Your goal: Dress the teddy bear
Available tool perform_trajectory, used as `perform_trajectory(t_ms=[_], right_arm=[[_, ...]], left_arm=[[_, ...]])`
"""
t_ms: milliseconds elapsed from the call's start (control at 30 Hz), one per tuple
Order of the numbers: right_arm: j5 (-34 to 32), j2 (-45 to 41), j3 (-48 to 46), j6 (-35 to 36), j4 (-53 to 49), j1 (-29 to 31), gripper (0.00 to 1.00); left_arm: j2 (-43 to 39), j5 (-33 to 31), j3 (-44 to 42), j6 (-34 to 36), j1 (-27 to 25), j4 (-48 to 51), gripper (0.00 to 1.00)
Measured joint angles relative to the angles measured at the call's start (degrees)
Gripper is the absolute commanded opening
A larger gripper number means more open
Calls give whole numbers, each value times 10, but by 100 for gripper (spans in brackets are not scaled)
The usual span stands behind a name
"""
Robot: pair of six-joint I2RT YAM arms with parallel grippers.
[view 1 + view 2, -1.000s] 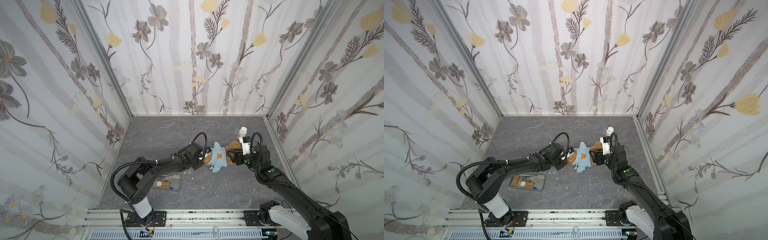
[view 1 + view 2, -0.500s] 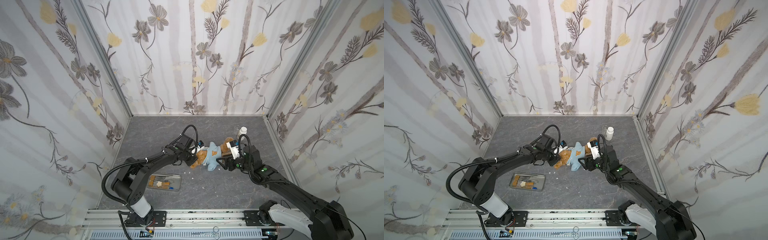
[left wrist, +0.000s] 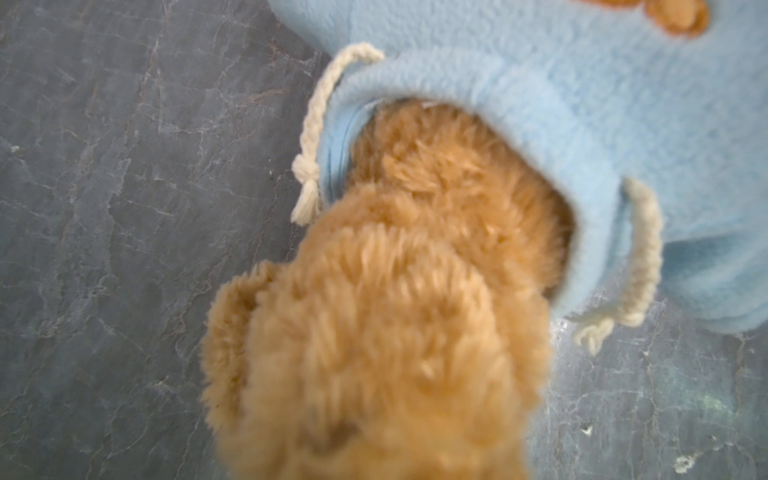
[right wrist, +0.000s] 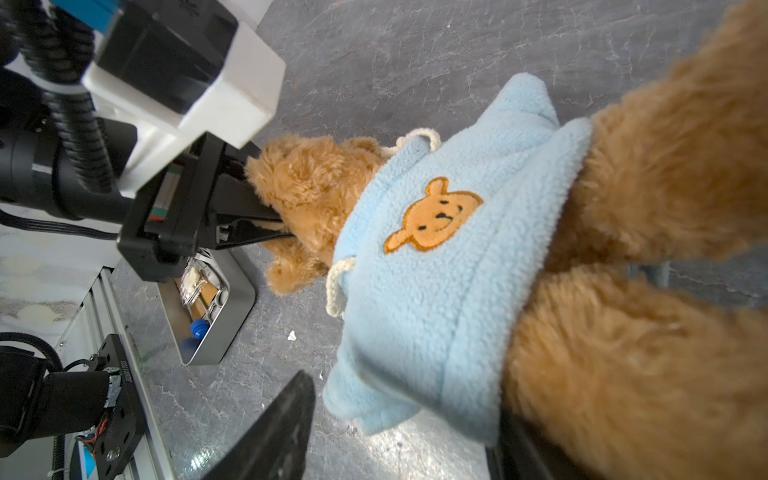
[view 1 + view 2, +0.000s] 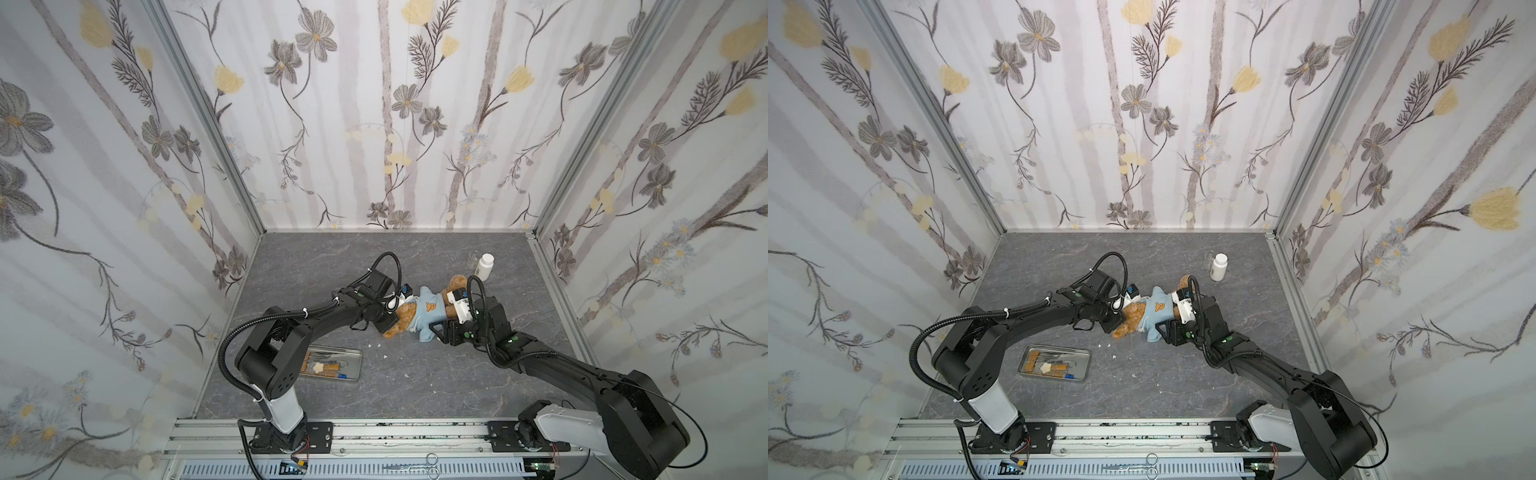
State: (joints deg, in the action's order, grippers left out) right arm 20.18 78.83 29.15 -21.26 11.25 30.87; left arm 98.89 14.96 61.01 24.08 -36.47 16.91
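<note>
**Inspector:** How was the task's thing found?

**Technician:** The teddy bear [image 5: 402, 321] was found lying on the grey table [image 5: 332, 270], near its middle, between the two arms. Golden-brown curly fur and round ears were noted. A light blue shirt [image 5: 428, 309] was seen over the torso. The head was through the neck opening, where cream drawstrings [image 3: 316, 133] hung, and the legs were bare beyond the hem.

**Inspector:** And the tools?

**Technician:** The left gripper [image 4: 270, 224] was seen clamped together on the fur of the head. The jaws of the right gripper [image 5: 439, 328] stood apart at the shirt's hem, with part of the shirt lying between them. One of its fingers [image 4: 286, 424] was seen just clear of the fabric.

**Inspector:** Which containers were recorded?

**Technician:** A metal tray [image 5: 1059, 349] was recorded near the left arm. Tan pieces, thin metal tools, a cream star-shaped piece [image 5: 1045, 367] and a small blue item [image 5: 1069, 375] were seen in it. A white capped bottle [image 5: 484, 266] stood upright towards the back wall, just beside a small clear beaker [image 5: 473, 257]. The contents of both could not be told.

**Inspector:** Was any marking read?

**Technician:** An orange bear-face emblem [image 4: 432, 216] was made out on the shirt's chest. Any print on the bottle was too small to be read.
</note>
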Motion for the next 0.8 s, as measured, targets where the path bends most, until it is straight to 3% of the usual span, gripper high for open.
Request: perform_trajectory(t_ms=[400, 800], right_arm=[[-27, 5, 3, 36, 24, -6, 59], [137, 117, -3, 48, 94, 2, 42]], left_arm=[[-1, -1, -3, 11, -2, 0, 0], [10, -17, 14, 21, -2, 10, 0]])
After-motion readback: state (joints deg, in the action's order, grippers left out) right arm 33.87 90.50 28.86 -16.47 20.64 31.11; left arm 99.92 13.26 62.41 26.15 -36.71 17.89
